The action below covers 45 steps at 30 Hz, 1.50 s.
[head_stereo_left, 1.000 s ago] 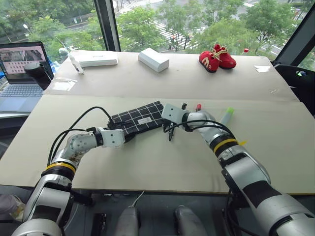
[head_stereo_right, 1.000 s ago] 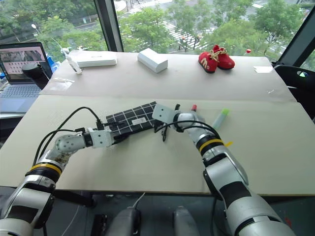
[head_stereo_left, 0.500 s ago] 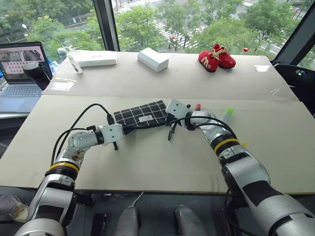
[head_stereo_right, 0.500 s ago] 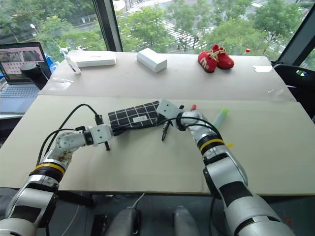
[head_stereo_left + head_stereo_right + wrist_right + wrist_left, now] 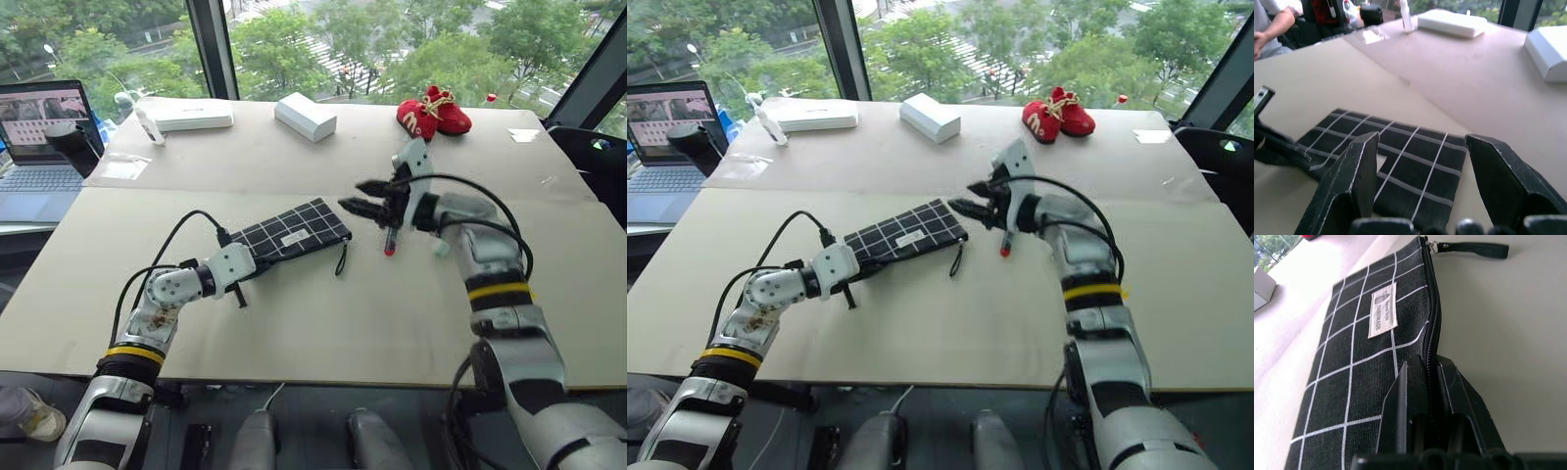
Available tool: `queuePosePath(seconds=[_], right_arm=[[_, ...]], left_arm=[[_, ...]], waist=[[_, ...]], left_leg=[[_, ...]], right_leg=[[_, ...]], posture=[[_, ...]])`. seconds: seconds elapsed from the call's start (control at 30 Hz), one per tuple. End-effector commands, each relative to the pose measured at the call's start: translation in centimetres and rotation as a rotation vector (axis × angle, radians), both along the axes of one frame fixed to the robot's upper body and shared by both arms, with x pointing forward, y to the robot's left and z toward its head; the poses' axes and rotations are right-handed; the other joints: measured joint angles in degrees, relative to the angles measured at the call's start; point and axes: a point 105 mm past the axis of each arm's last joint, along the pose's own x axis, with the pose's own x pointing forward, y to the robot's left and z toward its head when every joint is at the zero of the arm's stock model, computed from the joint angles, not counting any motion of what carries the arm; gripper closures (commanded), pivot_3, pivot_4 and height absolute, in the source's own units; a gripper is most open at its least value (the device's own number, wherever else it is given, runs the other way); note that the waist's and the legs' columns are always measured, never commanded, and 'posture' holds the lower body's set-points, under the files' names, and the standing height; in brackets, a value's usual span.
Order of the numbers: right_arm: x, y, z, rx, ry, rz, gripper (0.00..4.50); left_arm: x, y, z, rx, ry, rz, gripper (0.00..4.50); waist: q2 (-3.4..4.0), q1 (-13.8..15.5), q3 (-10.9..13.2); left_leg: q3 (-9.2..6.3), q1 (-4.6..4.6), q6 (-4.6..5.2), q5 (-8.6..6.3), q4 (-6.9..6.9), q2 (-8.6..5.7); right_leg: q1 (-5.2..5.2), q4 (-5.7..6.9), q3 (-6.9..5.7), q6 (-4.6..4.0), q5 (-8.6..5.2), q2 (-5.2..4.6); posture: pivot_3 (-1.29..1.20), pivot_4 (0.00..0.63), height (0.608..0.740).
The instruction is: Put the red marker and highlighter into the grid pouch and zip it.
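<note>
The left tool (image 5: 1432, 404) is closed, its two black fingers (image 5: 1408, 406) pressed together on the near end of the grid pouch (image 5: 294, 231), right over the zipper line. The right tool (image 5: 365, 199) hangs above the tabletop (image 5: 323, 313) with its fingers (image 5: 1349, 183) spread wide and nothing between them, just past the pouch's far end.

The pouch lies flat near the middle of the tabletop, running diagonally from the left tool toward the far right. Its white label faces up, and its black pull cord (image 5: 341, 258) trails off the far end toward the near edge. In the left wrist view the zipper looks drawn along the visible length of the pouch's edge.

The red marker (image 5: 391, 240) shows just beyond the right tool, partly behind it, with a red end pointing toward the near edge; I cannot tell whether it rests on the tabletop. The highlighter is not clear to me here.

Toward the far edge lie a pair of small red shoes (image 5: 433, 113), a white box (image 5: 306, 117) and a flat white case (image 5: 193, 117). A laptop (image 5: 41, 137) stands open off the far left corner. In the right wrist view a person's arm (image 5: 1273, 22) sits beyond that side.
</note>
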Motion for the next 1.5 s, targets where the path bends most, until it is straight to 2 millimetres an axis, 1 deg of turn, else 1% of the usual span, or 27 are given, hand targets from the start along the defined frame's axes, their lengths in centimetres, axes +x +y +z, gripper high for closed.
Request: queuePosePath(seconds=[0.03, 0.1, 0.13, 0.23, 0.37, 0.63, 0.83, 0.93, 1.13, 1.2, 1.23, 1.33, 1.37, 1.4, 1.47, 1.5], right_arm=[[-1.4, 0.4, 0.3, -0.038, -0.020, -0.035, 1.32], [-2.5, 1.4, -1.6, -0.093, -0.027, -0.056, 1.32], [-2.9, 1.9, -2.3, -0.125, -0.043, -0.061, 1.32], [-2.8, 2.9, -2.6, -0.139, -0.068, -0.089, 1.32], [-1.9, 2.4, -2.9, -0.156, -0.081, -0.167, 1.32], [-1.2, 2.3, -3.7, -0.175, -0.083, -0.215, 1.32], [-0.8, 2.4, -4.3, -0.179, -0.067, -0.230, 1.32], [-0.2, 2.1, -4.9, -0.183, -0.066, -0.271, 1.32], [0.9, 1.9, -5.5, -0.193, -0.072, -0.330, 1.32], [1.1, 2.0, -5.6, -0.201, -0.077, -0.330, 1.82], [1.1, 2.1, -5.6, -0.201, -0.080, -0.327, 2.01], [1.1, 2.3, -5.4, -0.204, -0.094, -0.311, 3.03], [1.0, 2.5, -5.3, -0.207, -0.108, -0.295, 3.44], [1.0, 2.7, -5.2, -0.209, -0.118, -0.283, 3.68], [0.8, 3.2, -5.0, -0.202, -0.137, -0.254, 4.30], [0.5, 3.7, -4.9, -0.203, -0.150, -0.222, 4.45]], left_arm=[[-0.1, -0.2, 1.9, -0.049, -0.024, 0.031, 4.50], [-0.2, -0.3, 1.9, -0.056, -0.014, 0.043, 4.50], [-0.3, -0.3, 1.9, -0.060, -0.007, 0.049, 4.50], [-0.4, -0.1, 1.4, -0.041, 0.007, 0.054, 4.50], [-0.5, -0.2, 1.2, -0.039, 0.013, 0.051, 4.50], [-0.5, -0.3, 1.4, -0.056, 0.017, 0.055, 4.50], [-0.1, -0.4, 2.3, -0.116, 0.018, 0.073, 4.50], [0.1, -0.6, 2.8, -0.144, 0.016, 0.078, 4.50], [-0.2, -0.6, 2.8, -0.144, 0.016, 0.079, 4.50], [-0.3, -0.6, 2.8, -0.141, 0.017, 0.080, 4.50], [-0.3, -0.6, 2.8, -0.140, 0.017, 0.080, 4.50], [-0.3, -0.7, 2.8, -0.138, 0.018, 0.080, 4.50], [-0.2, -0.7, 2.8, -0.137, 0.018, 0.080, 4.50], [-0.2, -0.7, 2.8, -0.136, 0.018, 0.079, 4.50], [-0.2, -0.7, 2.7, -0.134, 0.018, 0.078, 4.50], [-0.1, -0.8, 2.7, -0.133, 0.018, 0.076, 4.50]], waist=[[0.03, -0.20, 0.03], [0.03, -0.49, 0.03], [0.03, -0.61, 0.03], [0.03, -0.82, 0.03], [0.02, -0.34, 0.03], [0.01, -0.15, 0.04], [0.01, -0.13, 0.04], [0.01, -0.18, 0.04], [0.01, -0.28, 0.04], [0.01, -0.29, 0.04], [0.01, -0.29, 0.04], [0.01, -0.23, 0.04], [0.01, -0.22, 0.04], [0.01, -0.26, 0.04], [0.01, -0.30, 0.04], [0.01, -0.32, 0.04]], left_leg=[[0.03, -0.02, 0.00, 0.01, 0.01, -0.01], [0.05, -0.02, -0.01, 0.01, 0.01, 0.00], [0.05, 0.01, -0.01, 0.01, 0.00, 0.02], [0.06, -0.01, -0.01, 0.01, -0.02, 0.03], [0.10, -0.04, -0.01, 0.01, 0.00, 0.01], [0.10, -0.07, -0.02, 0.01, 0.01, 0.00], [0.09, -0.07, -0.02, 0.01, 0.01, 0.00], [0.09, -0.07, -0.02, 0.01, 0.01, 0.00], [0.09, -0.07, -0.02, 0.01, 0.01, 0.00], [0.09, -0.06, -0.02, 0.01, 0.01, 0.00], [0.09, -0.07, -0.02, 0.01, 0.01, 0.01], [0.09, -0.07, -0.02, 0.01, 0.01, 0.00], [0.09, -0.07, -0.02, 0.01, 0.01, 0.00], [0.09, -0.07, -0.02, 0.01, 0.01, 0.00], [0.09, -0.07, -0.02, 0.01, 0.01, 0.00], [0.09, -0.07, -0.02, 0.01, 0.01, 0.00]], right_leg=[[-0.05, 0.02, 0.04, 0.00, 0.00, 0.00], [-0.13, 0.06, 0.09, 0.00, 0.00, 0.03], [-0.13, 0.07, 0.08, 0.00, 0.00, 0.05], [-0.19, 0.07, 0.09, -0.01, -0.01, 0.07], [-0.20, 0.05, 0.11, -0.01, -0.01, 0.04], [-0.21, 0.02, 0.10, -0.01, -0.01, 0.03], [-0.20, 0.02, 0.10, -0.01, -0.01, 0.03], [-0.20, 0.03, 0.10, -0.01, -0.01, 0.03], [-0.21, 0.03, 0.11, -0.01, -0.01, 0.03], [-0.21, 0.03, 0.11, -0.01, -0.01, 0.04], [-0.21, 0.03, 0.11, -0.01, -0.01, 0.04], [-0.20, 0.03, 0.11, -0.01, -0.01, 0.03], [-0.20, 0.03, 0.11, -0.01, -0.01, 0.03], [-0.20, 0.03, 0.11, -0.01, -0.01, 0.03], [-0.20, 0.03, 0.11, -0.01, -0.01, 0.03], [-0.21, 0.03, 0.11, -0.01, -0.01, 0.03]], posture=[[0.00, 0.150, 0.729], [0.00, 0.150, 0.729], [0.00, 0.150, 0.729], [0.00, 0.150, 0.729], [0.00, 0.150, 0.729], [0.00, 0.150, 0.729], [0.00, 0.150, 0.729], [0.00, 0.150, 0.729], [0.00, 0.150, 0.729], [0.00, 0.150, 0.729], [0.00, 0.150, 0.729], [0.00, 0.150, 0.729], [0.00, 0.150, 0.729], [0.00, 0.150, 0.729], [0.00, 0.150, 0.729], [0.00, 0.150, 0.729]])
